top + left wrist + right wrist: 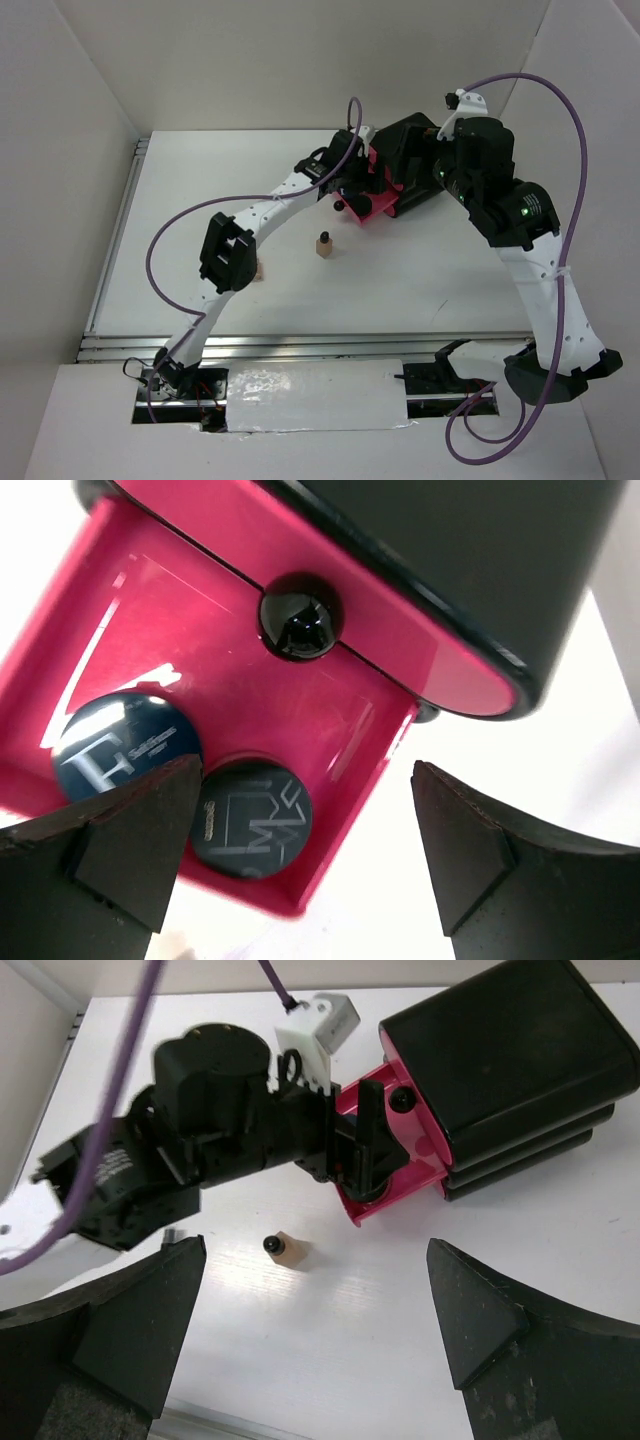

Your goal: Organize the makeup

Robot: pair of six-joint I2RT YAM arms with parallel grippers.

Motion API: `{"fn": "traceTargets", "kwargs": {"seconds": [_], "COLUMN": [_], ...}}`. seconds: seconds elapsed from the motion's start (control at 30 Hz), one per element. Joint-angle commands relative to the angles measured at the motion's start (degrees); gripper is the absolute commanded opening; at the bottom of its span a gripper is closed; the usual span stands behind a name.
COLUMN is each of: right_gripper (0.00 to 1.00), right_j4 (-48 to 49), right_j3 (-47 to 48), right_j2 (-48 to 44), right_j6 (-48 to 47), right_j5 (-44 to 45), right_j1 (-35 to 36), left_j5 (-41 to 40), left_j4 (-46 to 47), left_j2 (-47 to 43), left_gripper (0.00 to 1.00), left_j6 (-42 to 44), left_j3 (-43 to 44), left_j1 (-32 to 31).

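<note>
Jaws apart and empty, the left gripper (305,825) hangs over the open pink drawer (330,720) holding the dark-blue compact (120,745) and black compact (250,815), so the tan bottle (322,246) on the surface (420,280) lies behind it, toward the near edge, closer to the left gripper than to the right gripper (316,1280), also gaping.

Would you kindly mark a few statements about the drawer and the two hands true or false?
1. The dark-blue compact and the black compact lie in the open pink drawer. True.
2. The left hand is shut on a compact. False: it is open and empty.
3. A tan bottle is on the table, outside the drawer. True.
4. The right hand holds that bottle. False: it is open and empty.
</note>
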Motion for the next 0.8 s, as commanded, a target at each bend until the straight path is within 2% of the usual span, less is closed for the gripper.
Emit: {"fn": "traceTargets", "kwargs": {"seconds": [0.0, 0.1, 0.13, 0.2, 0.3, 0.4, 0.5, 0.53, 0.6, 0.7, 0.77], "right_gripper": [0.99, 0.98, 0.98, 0.99, 0.99, 0.99, 0.99, 0.99, 0.99, 0.99, 0.99], "right_j4": [2.6, 4.1, 4.4, 5.1, 5.7, 5.1, 6.2, 6.5, 7.2, 7.1, 7.0], "right_j3": [-1.6, -4.0, -4.5, -4.7, -4.2, -2.6, -3.5, -4.2, -5.0, -5.6, -5.8], "right_j2": [-0.1, 1.2, 2.0, 2.7, 4.0, 5.0, 4.6, 4.1, 3.4, 2.6, 2.2], "right_j6": [0.2, -0.2, 0.1, 0.9, 1.6, 1.8, 2.5, 2.9, 3.1, 3.1, 3.1], "right_j5": [-1.5, -3.0, -3.5, -3.6, -4.3, -4.5, -4.5, -4.5, -4.2, -3.7, -3.8], "right_j1": [0.2, 0.4, 0.3, 0.3, 0.3, 0.2, 0.2, 0.3, 0.2, 0.2, 0.2], "left_j5": [-2.9, -10.8, -13.7, -11.2, -3.7, 2.0, 4.0, 3.6, 1.9, 3.7, 5.6], "left_j4": [0.9, -2.6, -4.6, -6.6, -7.3, -5.9, -3.1, -3.7, -5.5, -7.3, -6.7], "left_j2": [-9.5, -16.1, -17.1, -20.2, -22.7, -23.6, -23.5, -22.9, -20.0, -14.5, -10.7], "left_gripper": [1.00, 0.99, 0.99, 0.99, 0.97, 0.90, 0.58, 0.42, 0.29, 0.23, 0.22], "left_j6": [-0.7, -4.0, -7.8, -11.6, -19.1, -23.6, -31.1, -31.9, -32.4, -32.0, -32.3], "left_j3": [2.0, -0.9, -1.4, -6.2, -15.2, -24.2, -31.1, -31.8, -30.3, -25.7, -22.8], "left_j1": [0.7, 3.7, 5.3, 10.5, 14.5, 15.1, 14.7, 14.5, 13.6, 12.8, 12.2]}}
